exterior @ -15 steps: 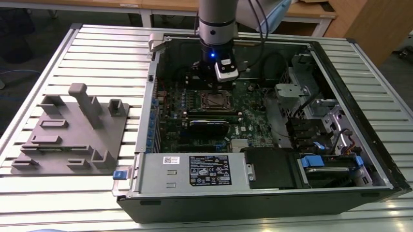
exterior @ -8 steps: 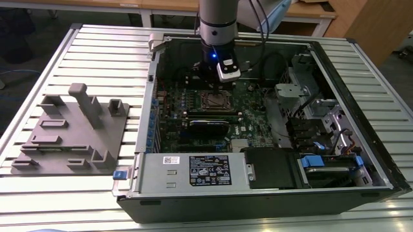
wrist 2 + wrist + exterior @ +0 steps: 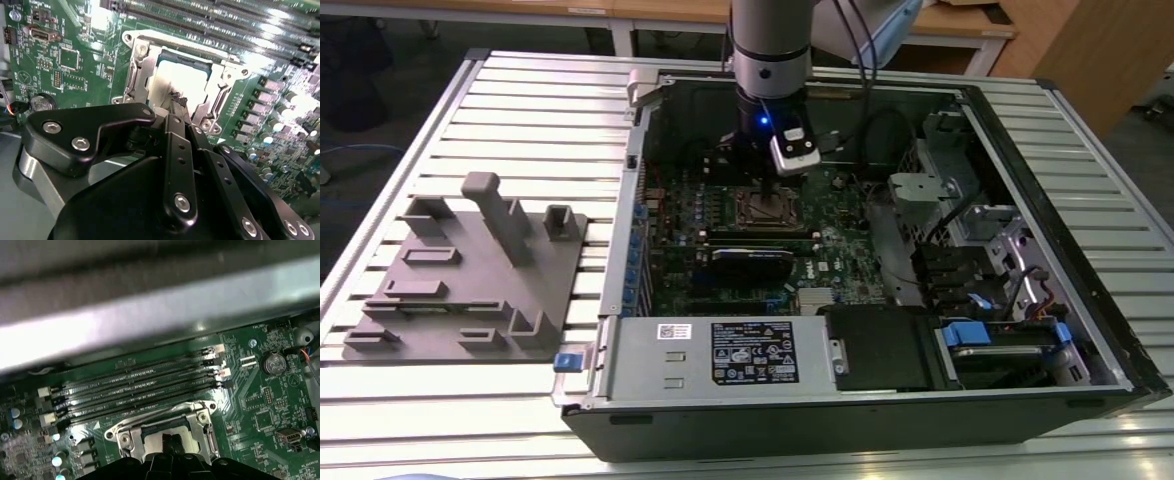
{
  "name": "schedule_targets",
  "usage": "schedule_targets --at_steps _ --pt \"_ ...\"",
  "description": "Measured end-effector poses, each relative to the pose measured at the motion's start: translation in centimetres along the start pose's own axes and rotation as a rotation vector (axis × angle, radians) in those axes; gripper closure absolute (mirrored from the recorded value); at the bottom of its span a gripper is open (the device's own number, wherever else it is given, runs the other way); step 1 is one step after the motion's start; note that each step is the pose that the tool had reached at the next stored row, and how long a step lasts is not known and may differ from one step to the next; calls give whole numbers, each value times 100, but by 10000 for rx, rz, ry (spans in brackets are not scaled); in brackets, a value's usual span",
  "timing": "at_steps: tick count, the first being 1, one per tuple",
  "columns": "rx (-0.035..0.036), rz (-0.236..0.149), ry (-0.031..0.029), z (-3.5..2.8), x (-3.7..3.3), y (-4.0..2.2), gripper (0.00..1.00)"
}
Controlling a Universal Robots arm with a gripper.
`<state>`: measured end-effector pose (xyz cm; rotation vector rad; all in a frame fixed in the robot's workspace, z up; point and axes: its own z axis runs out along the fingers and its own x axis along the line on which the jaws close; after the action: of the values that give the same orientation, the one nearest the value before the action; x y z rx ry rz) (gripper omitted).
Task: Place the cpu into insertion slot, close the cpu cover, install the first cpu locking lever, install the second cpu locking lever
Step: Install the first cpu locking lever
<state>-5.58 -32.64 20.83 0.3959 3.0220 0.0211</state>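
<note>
The cpu [image 3: 172,80] lies flat in the insertion slot [image 3: 765,208] on the green motherboard, its silver top showing in both wrist views [image 3: 156,442]. The cpu cover [image 3: 141,70], a silvery frame, lies down around the chip, and its rim [image 3: 202,421] borders the chip. My gripper [image 3: 176,101] hangs right above the chip's middle with its black fingertips pressed together, shut on nothing. Whether the tips touch the chip I cannot tell. In the exterior view the gripper [image 3: 763,183] stands upright inside the open computer case, over the slot.
Long black memory slots [image 3: 135,385] run beside the socket, with a coin battery [image 3: 274,361] nearby. A black card [image 3: 750,262] and a power supply box [image 3: 720,352] lie nearer the case front. A grey fixture block [image 3: 467,270] sits on the slatted table [image 3: 520,90].
</note>
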Motion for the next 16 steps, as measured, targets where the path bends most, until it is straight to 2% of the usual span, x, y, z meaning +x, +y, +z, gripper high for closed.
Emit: schedule_targets --at_steps 3,8,12,16 --pt "-3 -36 1 0 -6 -34 89" --pt "-1 -38 3 0 -7 -36 89" --pt "32 -42 124 5 -6 -37 89" --pt "30 -41 125 6 -6 -36 89"
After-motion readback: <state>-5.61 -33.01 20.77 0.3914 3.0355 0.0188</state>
